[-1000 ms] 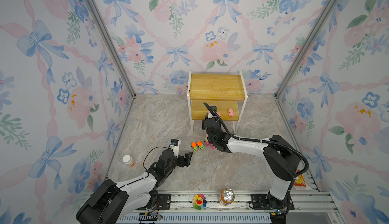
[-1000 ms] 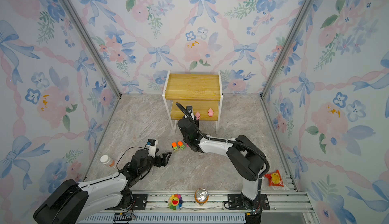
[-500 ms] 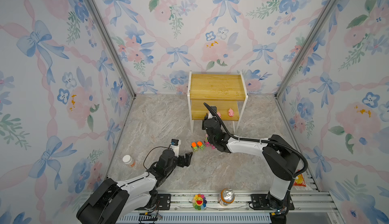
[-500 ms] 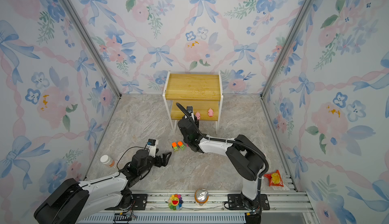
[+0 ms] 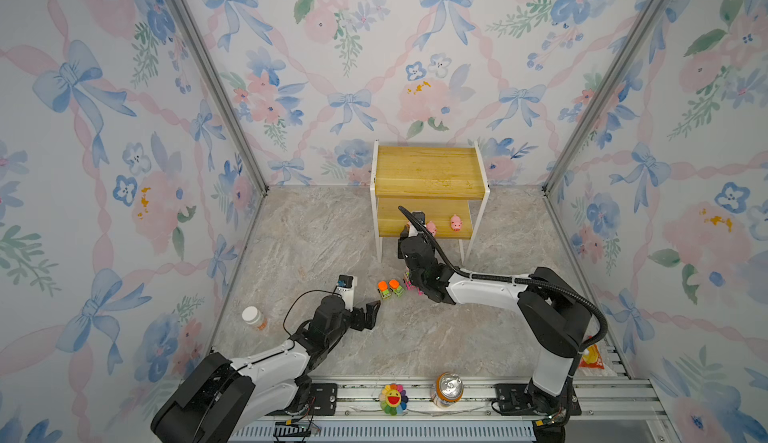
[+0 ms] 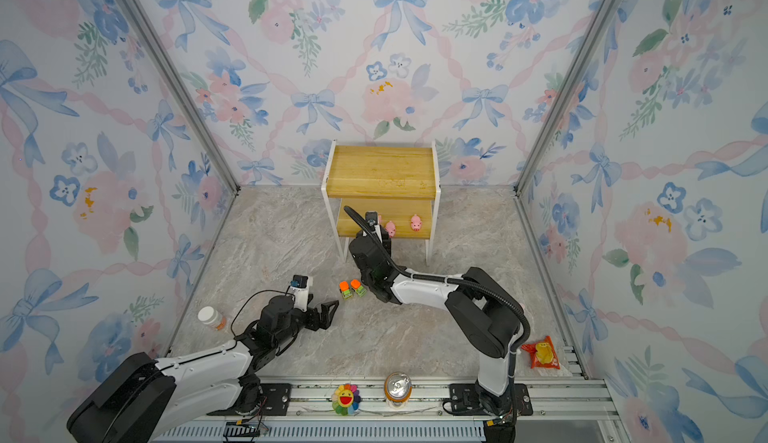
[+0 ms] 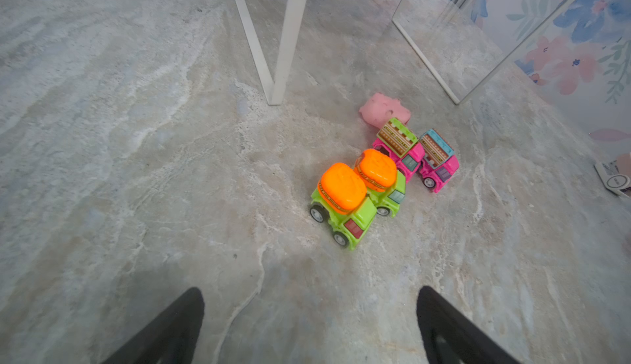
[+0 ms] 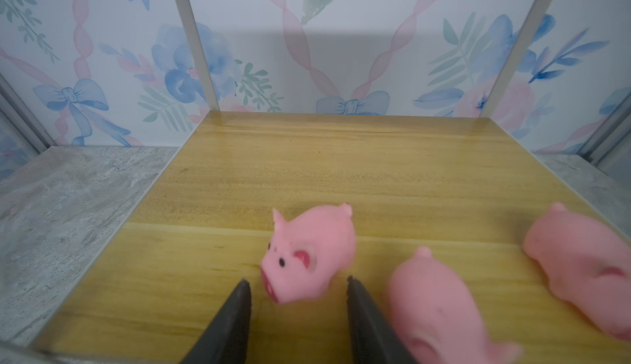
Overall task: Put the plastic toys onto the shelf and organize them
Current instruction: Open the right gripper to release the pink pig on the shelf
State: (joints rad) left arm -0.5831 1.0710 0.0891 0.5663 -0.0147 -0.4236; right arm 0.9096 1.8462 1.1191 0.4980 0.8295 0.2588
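Observation:
The shelf (image 5: pixel 430 166) stands at the back wall. My right gripper (image 8: pixel 297 287) is at its lower board (image 8: pixel 341 174), open, with a pink pig (image 8: pixel 309 253) loose just beyond the fingertips and gaps on both sides. Two more pigs (image 8: pixel 440 304) (image 8: pixel 587 270) lie beside it; both top views show two pigs (image 5: pixel 431 227) (image 6: pixel 415 222). On the floor sit two green trucks (image 7: pixel 345 201) (image 7: pixel 379 177), two pink trucks (image 7: pixel 397 147) (image 7: pixel 438 160) and a fourth pig (image 7: pixel 382 111). My left gripper (image 7: pixel 310 297) is open and empty, short of the trucks (image 5: pixel 390 288).
A pill bottle (image 5: pixel 253 317) lies by the left wall. A drink can (image 5: pixel 449 387) and a rainbow flower (image 5: pixel 392 398) sit on the front rail. A red snack packet (image 6: pixel 542 351) lies at the front right. The shelf's white legs (image 7: pixel 273 72) stand behind the trucks.
The right gripper's jaws have spread wider at the lower board. Both arms otherwise hold their places.

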